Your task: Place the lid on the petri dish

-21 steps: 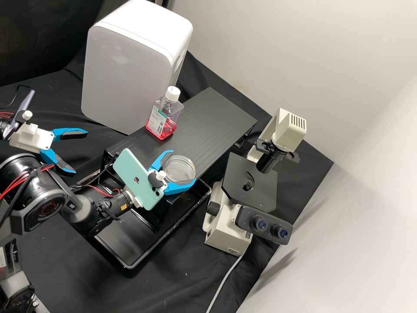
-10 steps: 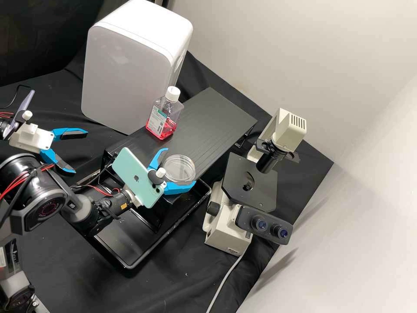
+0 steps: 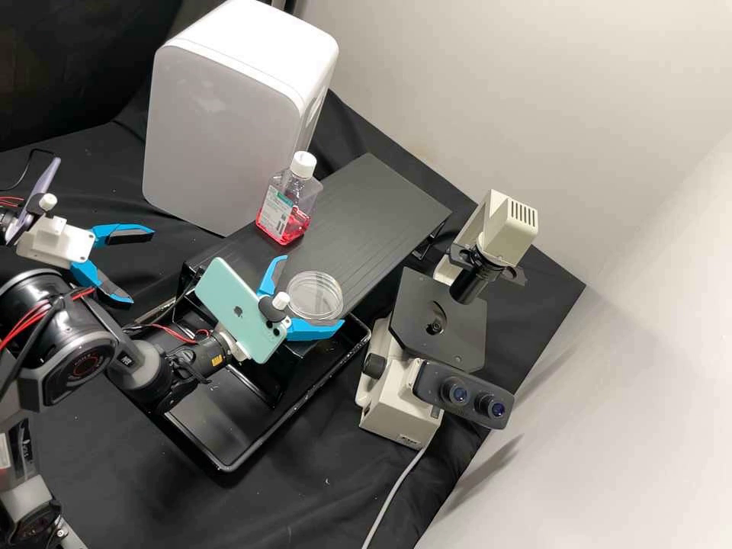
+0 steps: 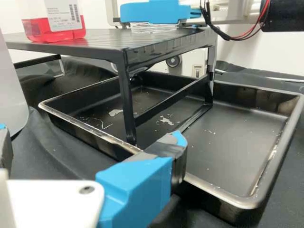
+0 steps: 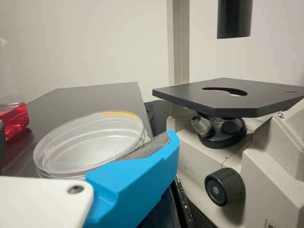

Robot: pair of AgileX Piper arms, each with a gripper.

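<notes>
**Fig.** Clear dish [image 3: 314,296] at the near edge of the black rack [image 3: 381,206], between the spread fingers of the right tool [image 3: 313,294]. One grey pad [image 5: 145,145] lay just beside its rim, and a gap showed on the other side. The lid [image 5: 88,130] appeared seated, though the clear walls left this uncertain. Judged light, stiff, thin plastic, slick and apt to crack. It was best taken at opposite points of the rim with little force. A yellow mark [image 5: 114,114] sat on the rim, with no writing legible. The bottle [image 3: 286,202], farther left on the rack, bore a printed label with a barcode. Left tool [image 3: 134,263], fingers apart and empty, hung left of the rack.
</notes>
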